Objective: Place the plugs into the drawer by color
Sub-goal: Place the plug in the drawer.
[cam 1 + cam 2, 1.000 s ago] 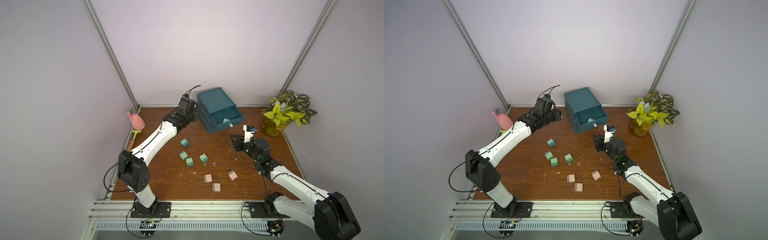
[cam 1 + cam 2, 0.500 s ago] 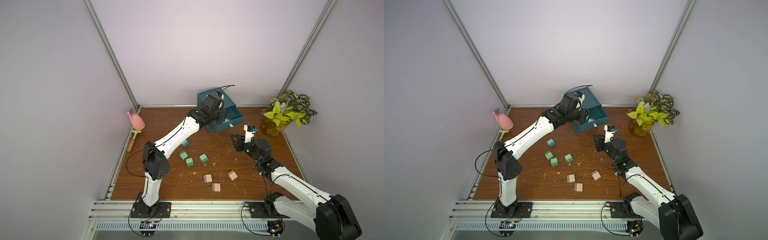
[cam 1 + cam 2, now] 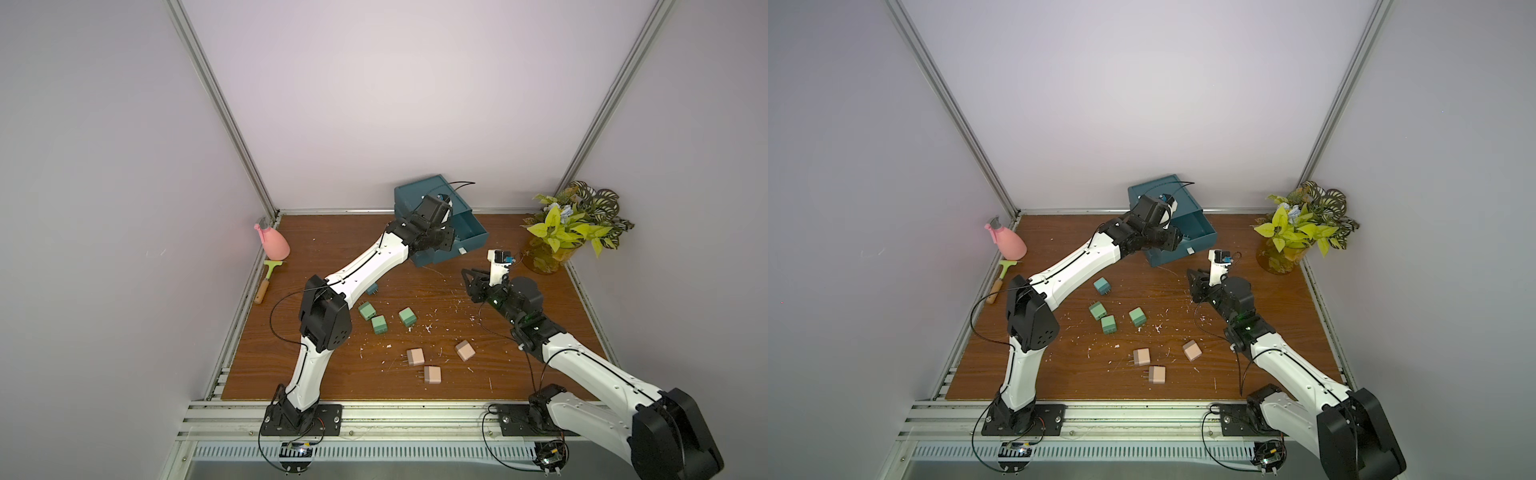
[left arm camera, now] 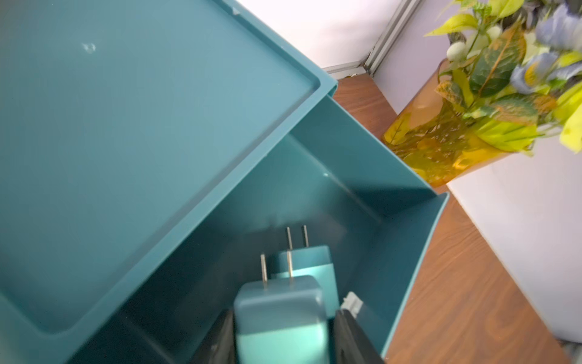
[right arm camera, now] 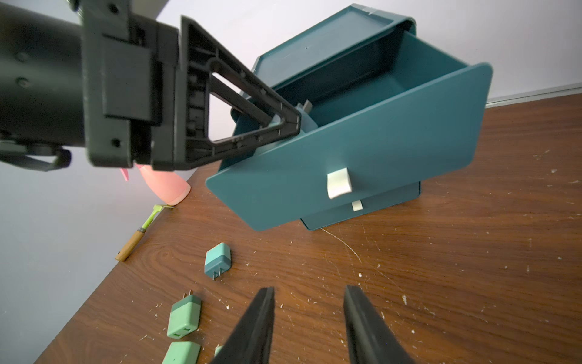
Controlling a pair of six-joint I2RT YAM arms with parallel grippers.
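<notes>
a: where is the left claw (image 4: 285,315)?

b: at the drawer chest (image 3: 419,195), reaching into its pulled-out top drawer (image 4: 409,252). a teal plug (image 4: 278,302) sits between its fingers, prongs pointing further into the drawer.

a: clenched on it?

b: i cannot tell. one finger lies against the plug, and on the other side there is a thin dark gap.

a: anything else in that drawer?

b: a second teal plug (image 4: 311,261), just beyond the first one, with its prongs turned the same way. the drawer beneath is pushed in, and only its small white tab (image 5: 357,205) sticks out.

a: and the right claw (image 5: 309,288)?

b: released, jaws apart with nothing between them. it hangs above the bench (image 3: 540,316) in front of the chest, apart from it. it faces the top drawer's front panel and white tab handle (image 5: 338,182).

a: the rest of the plugs?

b: all on the bench in front of the chest. nearest the chest lies a third teal plug (image 3: 1101,286), beside the left arm. further out are three green plugs (image 3: 367,310), (image 3: 378,324), (image 3: 407,317) in a loose cluster, two of them nearly touching. farthest from the chest are three beige-pink plugs (image 3: 415,356), (image 3: 432,374), (image 3: 465,350), near one another.

a: other things?

b: a pink spray bottle (image 3: 272,243) and a wooden-handled scraper (image 3: 266,280) stand well off to the chest's left, by the wall. a leafy plant in an amber vase (image 3: 544,257) stands to the chest's right. white flecks are scattered over the bench in front of the chest.
</notes>
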